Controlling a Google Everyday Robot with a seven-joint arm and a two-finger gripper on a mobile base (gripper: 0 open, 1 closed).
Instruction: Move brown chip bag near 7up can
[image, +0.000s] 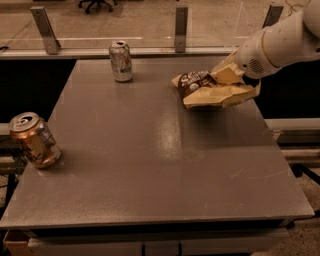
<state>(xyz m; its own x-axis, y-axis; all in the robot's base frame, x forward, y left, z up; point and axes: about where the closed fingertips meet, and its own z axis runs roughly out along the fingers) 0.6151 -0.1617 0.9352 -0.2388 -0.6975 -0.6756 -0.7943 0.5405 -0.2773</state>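
My pincer (226, 76), at the desk's (150, 165) right rear, looks clamped on the brown chip bag (197, 84), hard to separate from its cream edge; grasp done, bag well apart from 7up can (121, 61), leftward carry left.

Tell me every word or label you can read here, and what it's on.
On the brown chip bag, held by the gripper at the table's far right: white lettering, too blurred to read.
On the 7up can: greenish markings, unreadable.
On the copper can: markings unreadable.
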